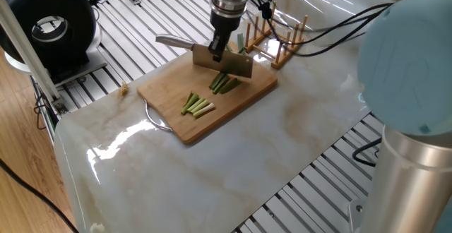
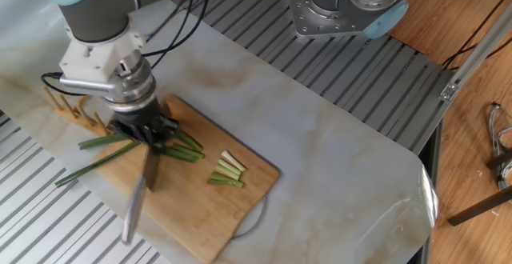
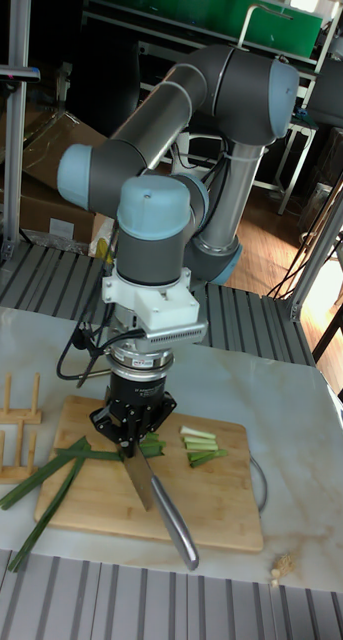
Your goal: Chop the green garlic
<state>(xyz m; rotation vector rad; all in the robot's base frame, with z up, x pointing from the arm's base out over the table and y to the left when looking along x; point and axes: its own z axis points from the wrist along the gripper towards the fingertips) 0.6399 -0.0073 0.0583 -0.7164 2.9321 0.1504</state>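
Garlic: long stalks (image 2: 100,156), dark green leaves trailing off the board's edge toward the peg rack, paler cut ends under the blade.
Cut pieces: a small cluster (image 1: 198,105) of short sticks, green with whitish tips, lying side by side on the board, apart from the stalks; about four, exact count unclear.
Stalks: several, bunched and overlapping; number cannot be told.
Board: one wooden board (image 1: 169,95) on the counter (image 1: 282,148), wire handle at its near end.
Knife: one (image 3: 156,495), blade just above the stalks, handle sticking out sideways.
Tool: one (image 3: 134,445), fingers clamped on the knife's blade.
Rack: one (image 1: 279,39), just beyond the board.
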